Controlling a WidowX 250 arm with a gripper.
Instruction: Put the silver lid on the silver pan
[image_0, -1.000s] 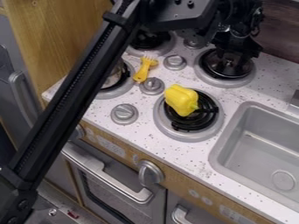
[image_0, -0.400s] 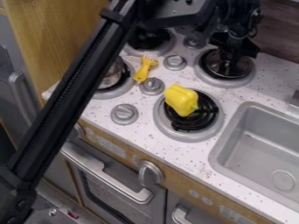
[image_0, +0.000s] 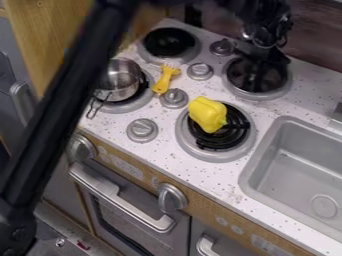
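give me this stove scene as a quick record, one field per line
pan: silver, uncovered, on the left burner, partly behind the arm
lid: on the far right burner, away from the pan
end effector: black, over the lid; grip on it cannot be told
pepper: yellow, on the near burner
utensil: yellow, fork-like, on the counter
sink: grey, at the right
task status: lid not on pan

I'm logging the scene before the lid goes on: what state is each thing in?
Silver pan: upright, uncovered.
Lid: on the far-right burner, off the pan.
Gripper: low at the lid; whether it grips it, I can't tell.
Yellow pepper: whole, resting on a black burner coil.
Yellow fork: lying on the counter.
Oven door: shut.
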